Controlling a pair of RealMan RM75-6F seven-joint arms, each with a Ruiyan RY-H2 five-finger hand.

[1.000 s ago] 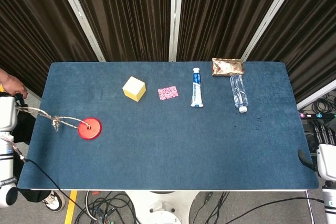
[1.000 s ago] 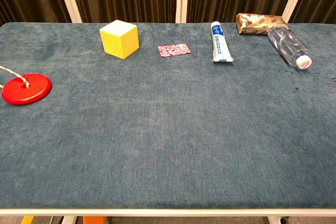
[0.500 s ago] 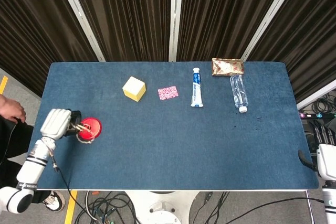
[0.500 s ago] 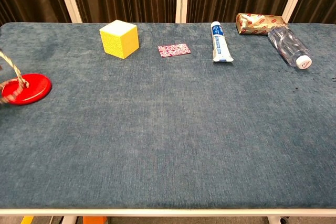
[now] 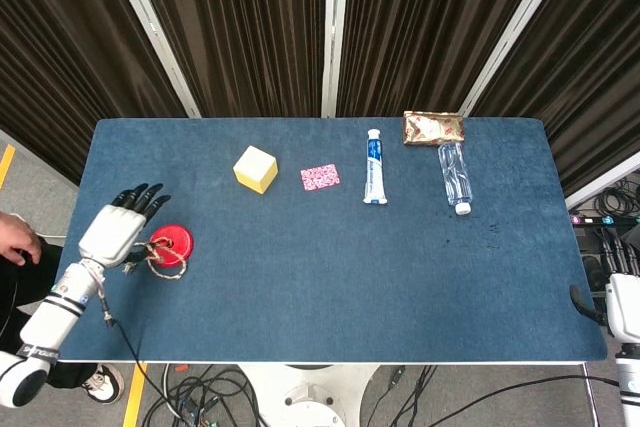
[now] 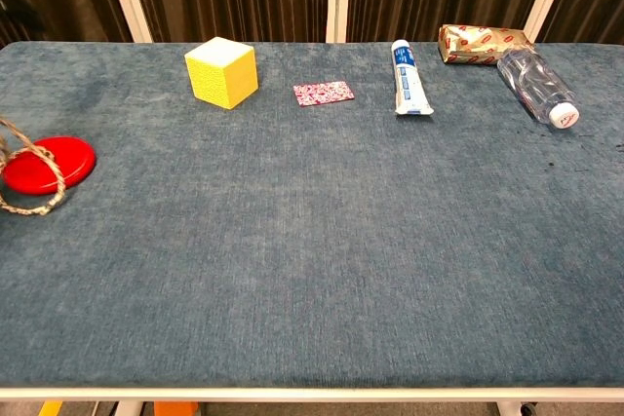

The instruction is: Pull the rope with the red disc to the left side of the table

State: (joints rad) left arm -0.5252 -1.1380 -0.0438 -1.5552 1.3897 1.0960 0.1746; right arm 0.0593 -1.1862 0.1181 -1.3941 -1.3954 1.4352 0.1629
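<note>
The red disc point(image 5: 178, 240) point(image 6: 49, 165) lies flat near the table's left edge. Its tan rope point(image 5: 160, 252) point(image 6: 56, 182) sits slack, in a loose loop over and just in front of the disc. My left hand point(image 5: 122, 230) hovers right beside the disc on its left, fingers spread apart and holding nothing that I can see. The chest view shows only this hand's dark fingertips. At the table's far right edge a white part of my right hand point(image 5: 618, 312) with one black piece is visible, and so are its black fingers.
Along the back stand a yellow cube point(image 5: 255, 168) point(image 6: 222, 71), a pink card point(image 5: 320, 177), a toothpaste tube point(image 5: 375, 180), a clear bottle point(image 5: 454, 176) and a snack packet point(image 5: 433, 128). A person's hand point(image 5: 15, 237) is at the left, off the table.
The rope ran taut off the left edge a second ago. My left hand then came in over the disc, and now its fingers have spread and the rope has dropped into a slack loop.
</note>
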